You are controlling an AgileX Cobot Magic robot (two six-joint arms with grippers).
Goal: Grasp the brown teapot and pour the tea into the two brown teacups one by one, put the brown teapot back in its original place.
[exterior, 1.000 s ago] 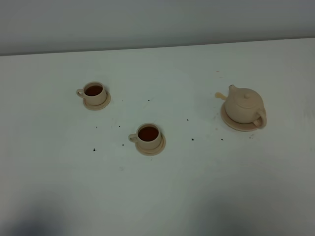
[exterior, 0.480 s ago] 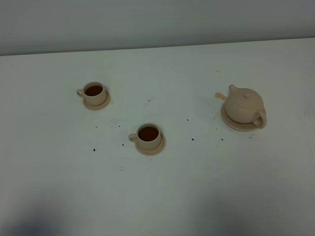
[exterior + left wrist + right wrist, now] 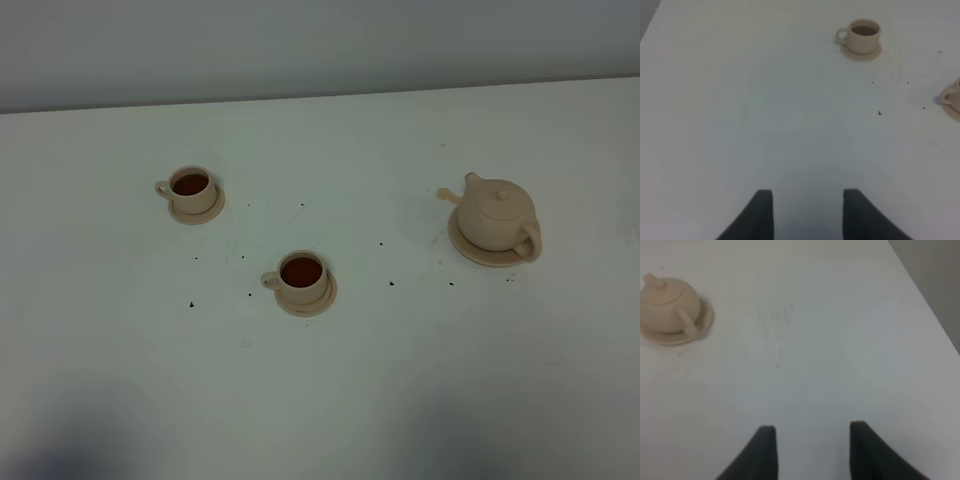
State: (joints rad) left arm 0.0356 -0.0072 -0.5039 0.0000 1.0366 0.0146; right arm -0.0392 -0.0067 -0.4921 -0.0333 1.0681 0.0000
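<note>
The brown teapot stands upright on its wide saucer, the original place, at the right of the table, lid on and spout pointing left. The two brown teacups, one at the far left and one nearer the middle, sit on small saucers and hold dark tea. Neither gripper shows in the high view. In its wrist view my left gripper is open over bare table, well short of the far cup. My right gripper is open and empty too, with the teapot well away from it.
Small dark specks dot the white table around the cups. A second cup's edge shows at the border of the left wrist view. The table's edge and a grey floor lie beyond the right gripper.
</note>
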